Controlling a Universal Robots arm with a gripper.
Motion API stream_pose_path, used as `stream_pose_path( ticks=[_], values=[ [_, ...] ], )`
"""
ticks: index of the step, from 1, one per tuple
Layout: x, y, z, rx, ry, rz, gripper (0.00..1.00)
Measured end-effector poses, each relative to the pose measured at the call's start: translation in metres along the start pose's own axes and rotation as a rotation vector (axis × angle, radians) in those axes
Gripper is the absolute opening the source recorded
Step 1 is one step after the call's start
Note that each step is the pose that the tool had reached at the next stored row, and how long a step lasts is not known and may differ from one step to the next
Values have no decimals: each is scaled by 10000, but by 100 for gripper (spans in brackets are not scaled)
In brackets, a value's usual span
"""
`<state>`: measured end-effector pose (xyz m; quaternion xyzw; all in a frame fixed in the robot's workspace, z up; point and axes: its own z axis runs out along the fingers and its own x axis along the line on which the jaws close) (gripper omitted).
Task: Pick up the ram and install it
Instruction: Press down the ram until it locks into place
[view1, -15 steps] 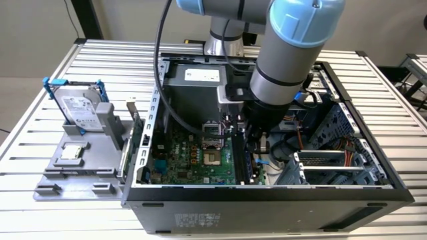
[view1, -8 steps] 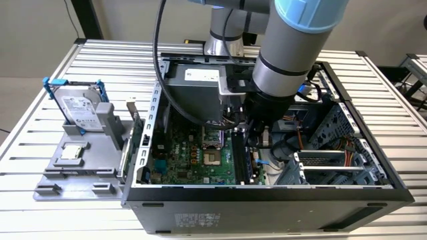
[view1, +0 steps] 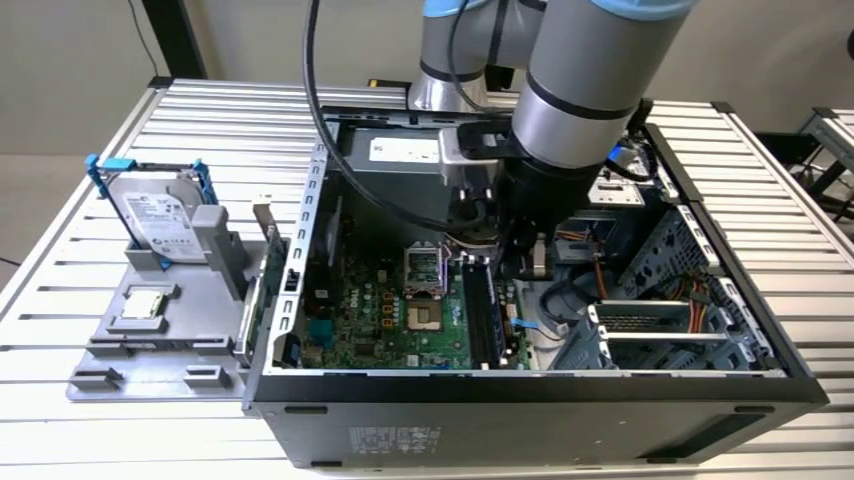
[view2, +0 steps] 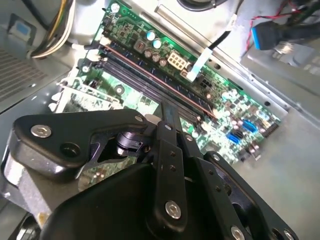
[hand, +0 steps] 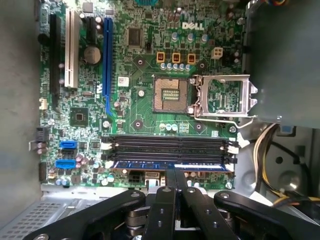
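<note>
Ram in the slot, tool on its edge
The tool (hand: 175, 181) pinches the ram (hand: 150, 164) narrowly in the outermost motherboard (hand: 145, 107) slot; empty slots (hand: 167, 145) alongside, case wall (view1: 534, 385) near.

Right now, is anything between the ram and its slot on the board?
Nothing visible. The ram already sits along the outermost slot, with the pincer on its middle. The neighbouring slots are bare.

White maker's logo (hand: 192, 25) on the motherboard (hand: 150, 115); hard-drive label (view1: 160, 215) print illegible
</note>
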<state>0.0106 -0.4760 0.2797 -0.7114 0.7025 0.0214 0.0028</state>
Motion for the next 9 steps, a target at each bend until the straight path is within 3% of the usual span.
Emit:
stream_pose_path(
  ticks=[3,9],
  values=[
    [-4,2,-101,0,-2,-1,0],
    [-4,2,-104,1,-2,-1,0]
  ],
)
